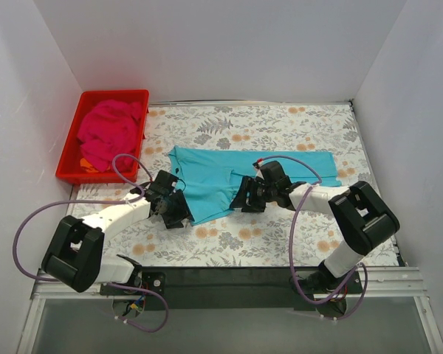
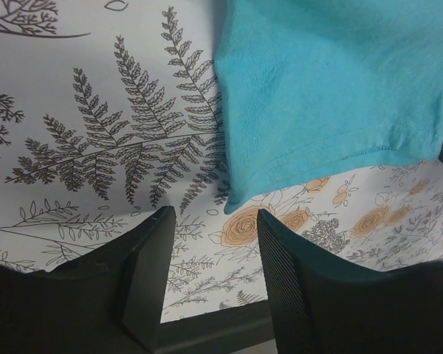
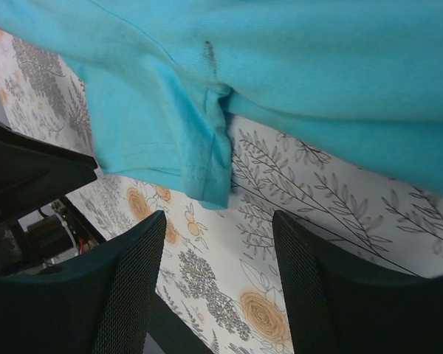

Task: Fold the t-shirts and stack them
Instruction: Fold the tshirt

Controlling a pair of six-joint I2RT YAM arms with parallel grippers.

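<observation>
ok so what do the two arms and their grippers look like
Both the left arm and right arm have white links between bulky black joint housings. A lilac cable loops along each from base to wrist. The left gripper and right gripper are all black, with two flat blunt fingers whose inner faces carry a fine ribbed texture.

The left arm (image 1: 114,214) stretches forward and to the right, held low. Its left gripper (image 1: 174,208) tilts downward, fingers parted, gripping nothing. The right arm (image 1: 315,196) bends at the elbow and reaches leftward. The right gripper (image 1: 246,198) is likewise parted and empty, facing its partner.
</observation>
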